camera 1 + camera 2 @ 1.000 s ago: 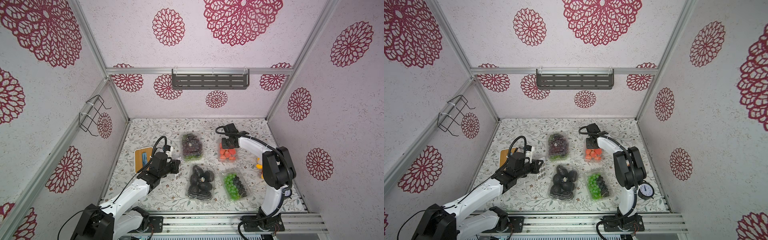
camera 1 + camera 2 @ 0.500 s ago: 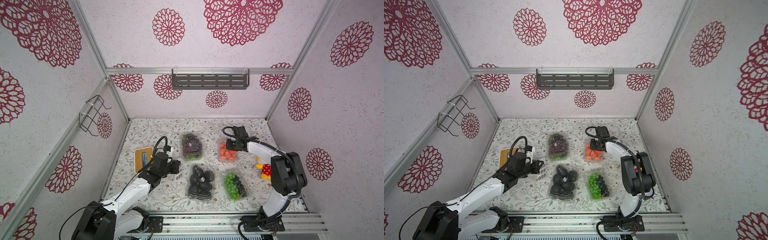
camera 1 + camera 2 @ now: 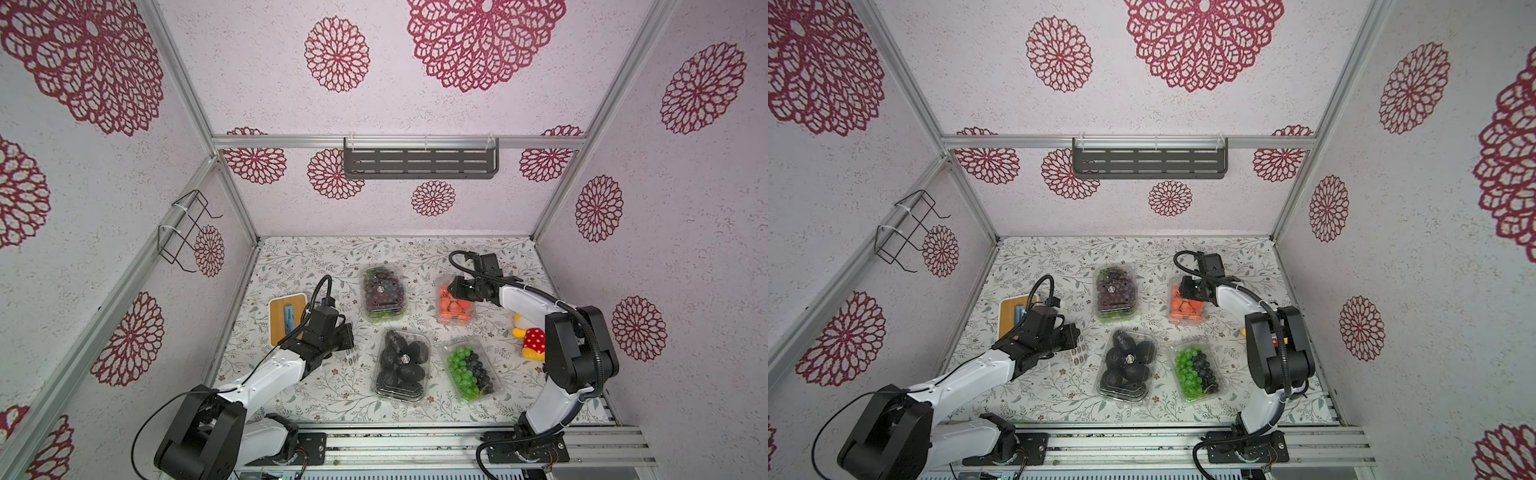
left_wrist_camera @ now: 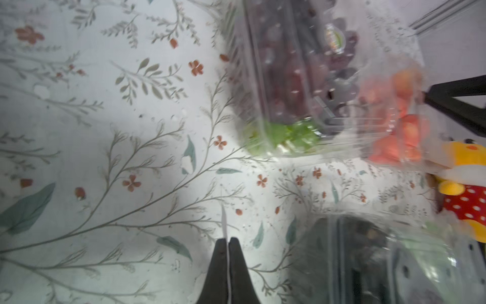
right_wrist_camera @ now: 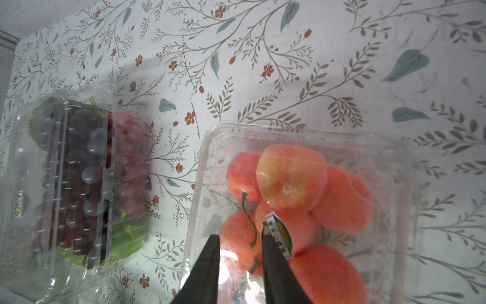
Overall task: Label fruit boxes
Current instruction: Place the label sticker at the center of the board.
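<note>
- A table (image 3: 291, 266) covered in a leaf-and-flower cloth stands inside a booth of pale walls printed with red rosettes. A grey shelf (image 3: 419, 163) hangs on the back wall and a wire rack (image 3: 187, 230) on a side wall.
- In the middle of the table, in two rows, lie four boxes of clear plastic. The purple grape box (image 3: 383, 293) and the orange fruit box (image 3: 455, 305) are farther back. The black fruit box (image 3: 402, 365) and the green-and-black grape box (image 3: 471, 372) are nearer the arm bases.
- The right gripper (image 5: 239, 234) hangs over the orange fruit box with its jaws apart, gripping nothing. A small sticker (image 5: 278, 234) clings to one finger; whether it touches the lid is hard to make out.
- In both top views the right arm (image 3: 528, 301) covers the far end of that box and hides the fingertips.
- The left gripper (image 4: 227, 239) is clenched on the sticker sheet (image 3: 1079, 353). The left wrist view shows the sheet edge-on as a thin white line, and from above only one end shows past the gripper.
- A box with a wooden lid (image 3: 286, 318) lies beside the left arm (image 3: 270, 374), which crosses one of its corners.
- A yellow-and-red soft toy (image 3: 530, 340) lies by the right arm and is partly hidden by it.
- The left wrist view is blurred, so the boxes in it look smeared.
</note>
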`<action>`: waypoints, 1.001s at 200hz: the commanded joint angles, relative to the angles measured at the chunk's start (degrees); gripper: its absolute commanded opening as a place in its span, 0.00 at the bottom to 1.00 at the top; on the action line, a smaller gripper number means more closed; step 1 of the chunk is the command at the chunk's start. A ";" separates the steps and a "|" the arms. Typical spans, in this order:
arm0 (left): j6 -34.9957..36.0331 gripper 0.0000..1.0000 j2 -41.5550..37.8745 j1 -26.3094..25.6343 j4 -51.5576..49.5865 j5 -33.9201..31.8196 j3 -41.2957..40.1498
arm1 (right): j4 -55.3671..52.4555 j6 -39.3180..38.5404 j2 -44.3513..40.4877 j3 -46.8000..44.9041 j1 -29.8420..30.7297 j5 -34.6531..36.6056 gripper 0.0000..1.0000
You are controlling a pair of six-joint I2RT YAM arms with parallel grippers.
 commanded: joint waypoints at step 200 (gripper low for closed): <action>-14.58 0.98 2.24 -6.14 -24.40 -15.32 5.70 | 2.97 -0.73 -2.27 4.00 0.22 0.23 0.47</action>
